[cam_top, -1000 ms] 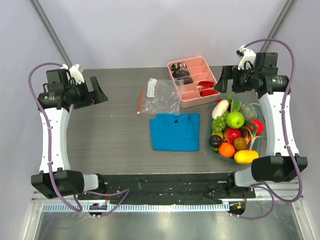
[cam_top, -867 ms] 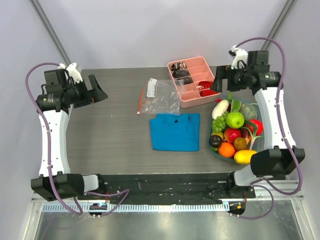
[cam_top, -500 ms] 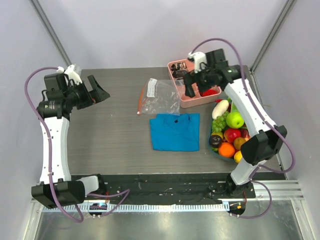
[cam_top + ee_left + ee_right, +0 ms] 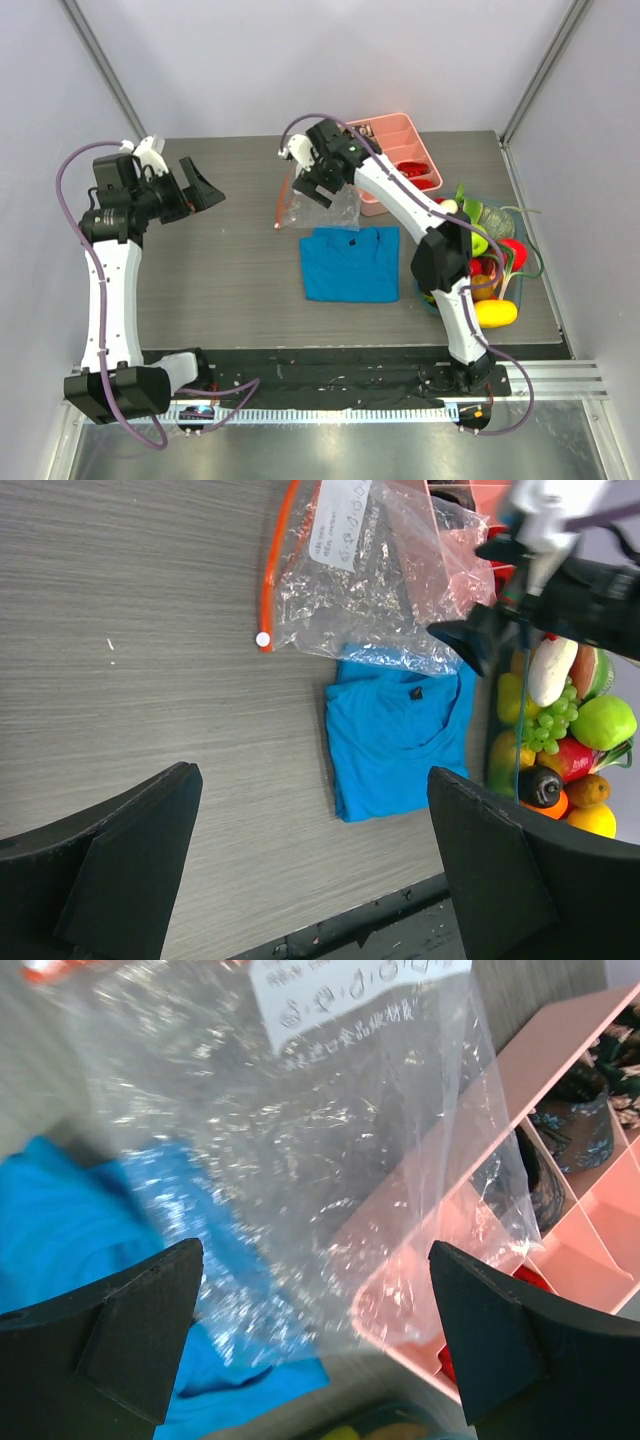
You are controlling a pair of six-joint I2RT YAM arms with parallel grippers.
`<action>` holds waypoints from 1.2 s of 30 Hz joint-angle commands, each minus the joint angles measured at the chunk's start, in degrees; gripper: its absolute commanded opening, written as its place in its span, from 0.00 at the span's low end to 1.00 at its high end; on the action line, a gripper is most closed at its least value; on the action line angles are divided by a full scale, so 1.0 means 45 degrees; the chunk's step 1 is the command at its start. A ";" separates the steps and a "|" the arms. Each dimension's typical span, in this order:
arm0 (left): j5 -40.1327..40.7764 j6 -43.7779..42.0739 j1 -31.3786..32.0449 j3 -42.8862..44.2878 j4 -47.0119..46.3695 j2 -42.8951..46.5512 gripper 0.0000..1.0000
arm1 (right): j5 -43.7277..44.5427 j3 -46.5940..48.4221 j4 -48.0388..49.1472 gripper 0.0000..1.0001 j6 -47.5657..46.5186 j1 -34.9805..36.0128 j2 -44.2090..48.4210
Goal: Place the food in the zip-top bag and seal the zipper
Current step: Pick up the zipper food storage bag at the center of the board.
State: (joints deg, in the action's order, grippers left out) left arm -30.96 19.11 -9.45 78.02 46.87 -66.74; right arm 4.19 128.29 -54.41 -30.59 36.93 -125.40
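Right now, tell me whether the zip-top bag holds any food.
Empty. The zip-top bag lies flat and see-through with nothing inside; the food sits apart.

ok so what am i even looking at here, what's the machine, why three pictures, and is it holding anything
It's a robot: two arms bolted to the near edge of a table. The wide picture comes from a fixed camera above and behind them. The other two come from a camera on each wrist, so the dark shapes in their bottom corners are that arm's own fingers. On the table lie a clear zip-top bag with an orange-red zipper, a folded blue cloth, a pink divided tray and toy food piled at the right. The left gripper hangs open over bare table. The right gripper is open over the bag. Neither holds anything.
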 commanded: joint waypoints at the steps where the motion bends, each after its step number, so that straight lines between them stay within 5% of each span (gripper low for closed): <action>1: -0.0444 -0.0165 -0.0028 -0.0149 -0.0611 0.0261 1.00 | 0.1647 0.0925 0.0526 1.00 -0.1053 -0.0198 -0.0861; 7: -0.0581 0.0068 -0.0009 -0.0833 -0.0981 0.0514 1.00 | 0.2077 0.0456 0.1564 0.98 -0.1269 -0.0198 -0.1721; 10: -0.0581 0.0322 -0.0009 -0.1203 -0.1254 0.0632 1.00 | 0.1884 0.0476 0.1564 0.84 -0.1113 -0.0198 -0.1937; 14: -0.0289 0.0828 -0.0028 -0.1575 -0.1529 0.0730 1.00 | 0.1610 0.0261 0.1584 0.39 -0.0976 -0.0198 -0.1723; 15: -0.0133 0.0889 -0.0028 -0.1634 -0.1549 0.0710 1.00 | 0.1590 0.0222 0.1584 0.18 -0.0976 -0.0198 -0.1664; 17: 0.0024 0.1102 -0.0028 -0.1615 -0.1432 0.0515 1.00 | 0.1453 0.0125 0.1623 0.01 -0.0976 -0.0218 -0.1274; 36: -0.1947 0.2353 -0.1551 -0.2473 -0.4301 0.0476 1.00 | -0.4951 -0.4014 0.3399 0.01 -0.0605 -0.0277 0.6650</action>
State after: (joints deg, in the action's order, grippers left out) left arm -35.83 27.68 -15.35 68.18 34.33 -66.04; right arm -9.63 114.10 -42.92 -33.30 35.75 -102.65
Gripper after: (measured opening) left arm 0.997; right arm 0.014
